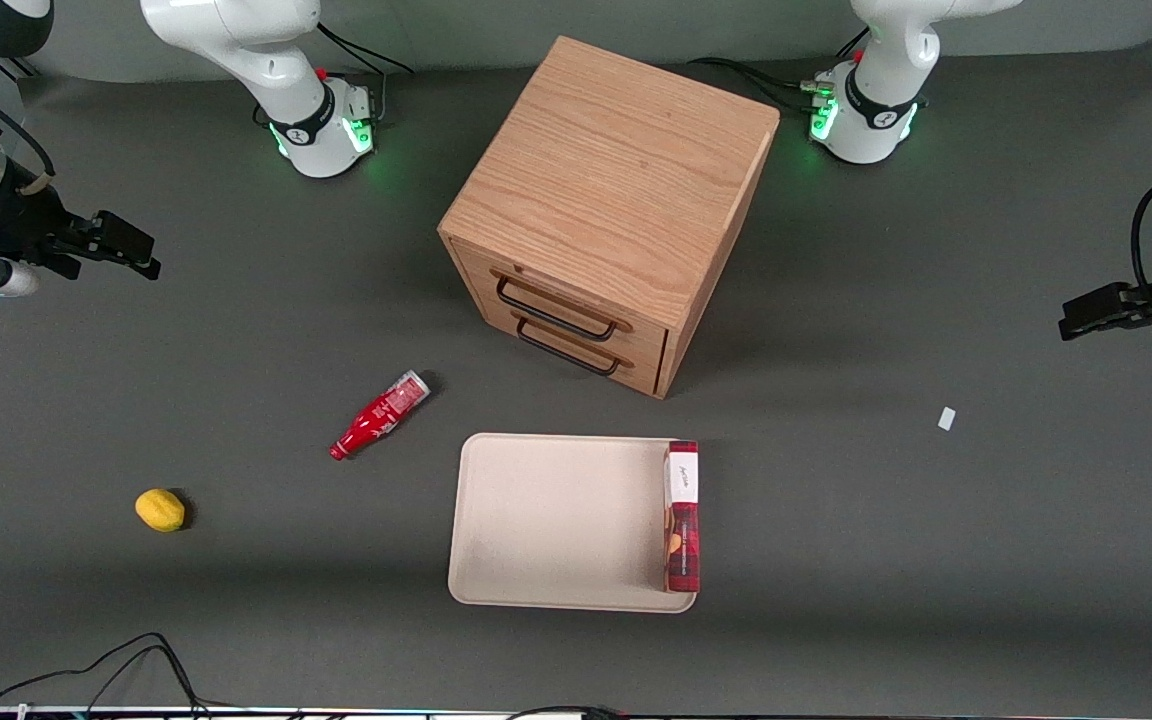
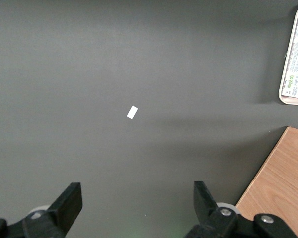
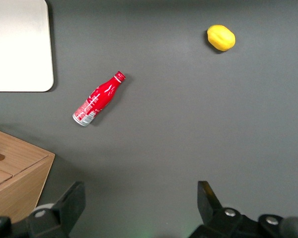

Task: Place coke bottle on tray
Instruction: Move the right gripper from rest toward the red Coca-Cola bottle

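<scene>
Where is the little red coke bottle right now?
The coke bottle lies on its side on the dark table, beside the tray, between it and the lemon. The open pincer hangs apart from it, toward the working arm's end.

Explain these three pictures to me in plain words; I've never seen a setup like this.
Two white robot arms are bolted to a dark table. One picture looks down at the table from the front; the other two come from cameras on the arms' wrists. The working arm's end effector hangs at its end of the table, fingers open, holding nothing.

On the table: a wooden drawer cabinet, a coke bottle lying on its side, a yellow lemon-like fruit, and a small white scrap toward the parked arm's end. A beige tray, nearer the front camera than the cabinet, already holds a flat red box along one edge. The bottle lies beside the tray, apart from it.
</scene>
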